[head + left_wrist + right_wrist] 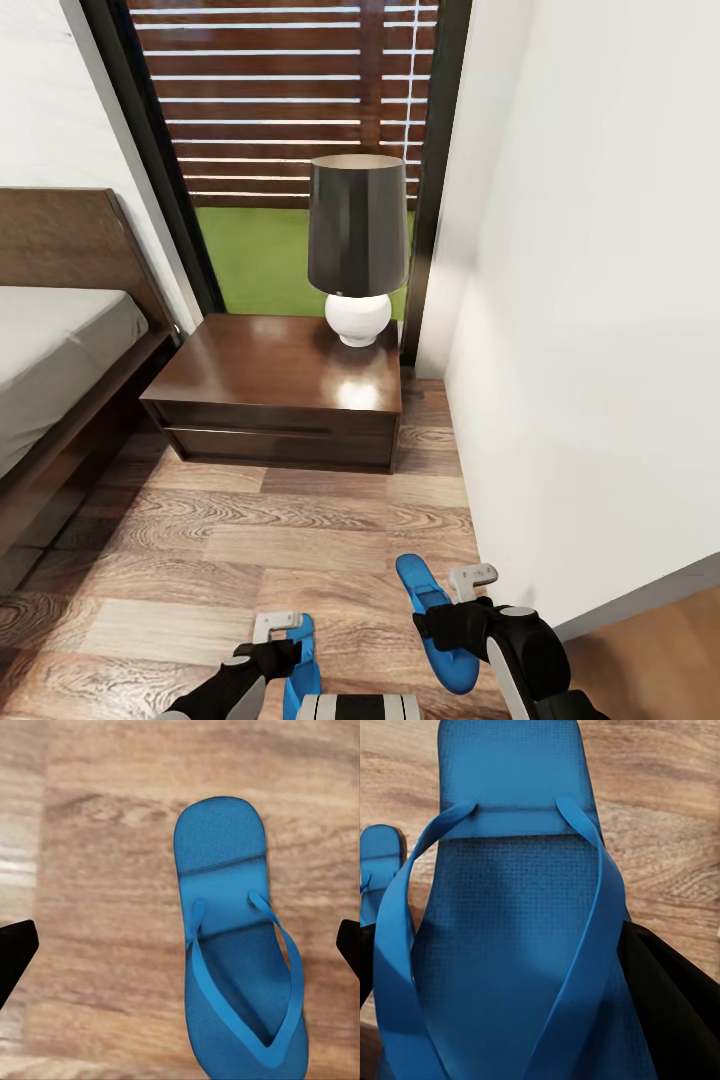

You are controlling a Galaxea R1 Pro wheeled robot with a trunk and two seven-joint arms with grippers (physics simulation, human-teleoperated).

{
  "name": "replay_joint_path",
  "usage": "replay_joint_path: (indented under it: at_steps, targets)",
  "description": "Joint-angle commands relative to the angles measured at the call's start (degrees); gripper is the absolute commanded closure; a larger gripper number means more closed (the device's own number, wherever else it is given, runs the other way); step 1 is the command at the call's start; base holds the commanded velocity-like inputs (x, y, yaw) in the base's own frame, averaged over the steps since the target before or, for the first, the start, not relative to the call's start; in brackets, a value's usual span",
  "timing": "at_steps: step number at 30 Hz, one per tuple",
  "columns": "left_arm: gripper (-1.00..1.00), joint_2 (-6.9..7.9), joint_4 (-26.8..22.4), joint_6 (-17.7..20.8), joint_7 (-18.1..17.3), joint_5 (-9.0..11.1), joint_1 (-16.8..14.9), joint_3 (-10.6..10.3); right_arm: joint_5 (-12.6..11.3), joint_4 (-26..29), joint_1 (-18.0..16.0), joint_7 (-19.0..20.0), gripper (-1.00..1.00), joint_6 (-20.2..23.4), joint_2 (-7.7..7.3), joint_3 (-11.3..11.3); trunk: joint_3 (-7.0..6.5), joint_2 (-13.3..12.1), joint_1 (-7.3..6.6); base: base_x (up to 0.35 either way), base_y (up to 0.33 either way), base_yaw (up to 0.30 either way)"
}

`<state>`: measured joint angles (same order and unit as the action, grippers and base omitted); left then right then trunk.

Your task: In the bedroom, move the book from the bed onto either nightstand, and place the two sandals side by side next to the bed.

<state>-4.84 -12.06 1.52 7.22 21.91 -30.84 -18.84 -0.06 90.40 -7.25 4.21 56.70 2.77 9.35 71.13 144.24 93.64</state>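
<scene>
I am on the sandal step. My right claw (462, 600) pinches one blue sandal (432, 622) by its sole, in front of the nightstand (283, 390) and near the wall. My left claw (278, 640) hangs spread over the second sandal (236, 945), which lies flat on the plank floor (250, 540). Next, I judge, I must set mine alongside it, beside the bed (60, 360). Both forearms reach forward, wrists angled down.

A home bedroom: a low bed (60, 350) with a dark wooden headboard, a glossy nightstand (280, 390) carrying a table lamp (357, 250), wood-plank floor (250, 540), and a tall black-framed window (280, 120).
</scene>
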Motion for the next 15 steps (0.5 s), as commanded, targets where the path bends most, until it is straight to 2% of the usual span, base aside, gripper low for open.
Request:
replay_joint_path:
  at_steps: [1, 15]
  targets:
    - [-1.0, 0.02, -0.1, 0.2, 0.4, 0.5, 0.0, -0.5, 0.0, 0.0, 0.0, 0.2, 1.0, 0.3, 0.02, 0.0, 0.04, 0.0, -0.01, 0.0, 0.0, 0.0]
    - [-1.0, -0.17, 0.1, 0.2, 0.4, 0.5, 0.2, -0.5, 0.0, 0.0, 0.0, 0.2, 1.0, 0.3, 0.04, 0.0, 0.04, 0.0, -0.01, 0.0, 0.0, 0.0]
